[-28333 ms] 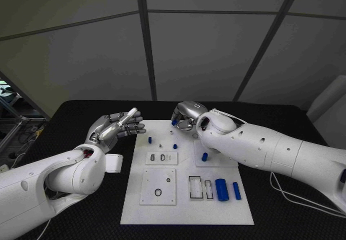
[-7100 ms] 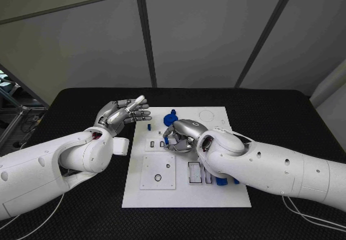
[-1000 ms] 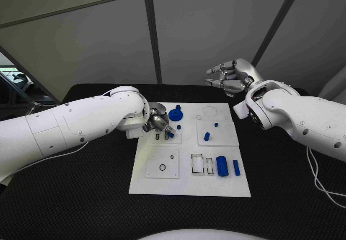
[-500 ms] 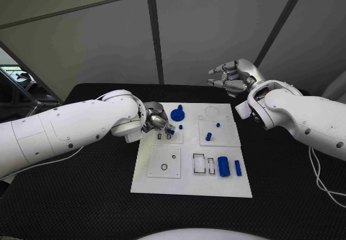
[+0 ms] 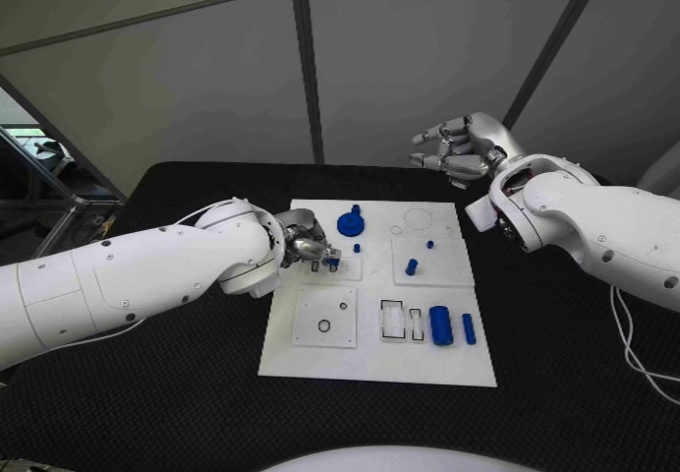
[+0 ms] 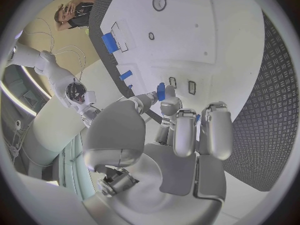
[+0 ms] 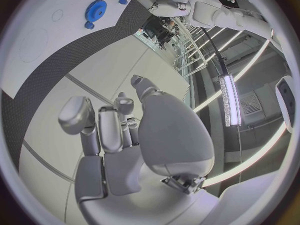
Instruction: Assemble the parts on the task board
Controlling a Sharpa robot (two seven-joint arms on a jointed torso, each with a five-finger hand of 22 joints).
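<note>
Left hand pinched a small blue peg over the slotted plate at the task board's 10 o'clock, insertion likely next; right hand hovered empty, fingers apart.

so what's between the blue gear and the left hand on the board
In the head view, one small blue peg stands on the white board between the blue gear and the left hand; the rest of that stretch is bare board.

White task board flat on table; blue parts scattered on it
</note>
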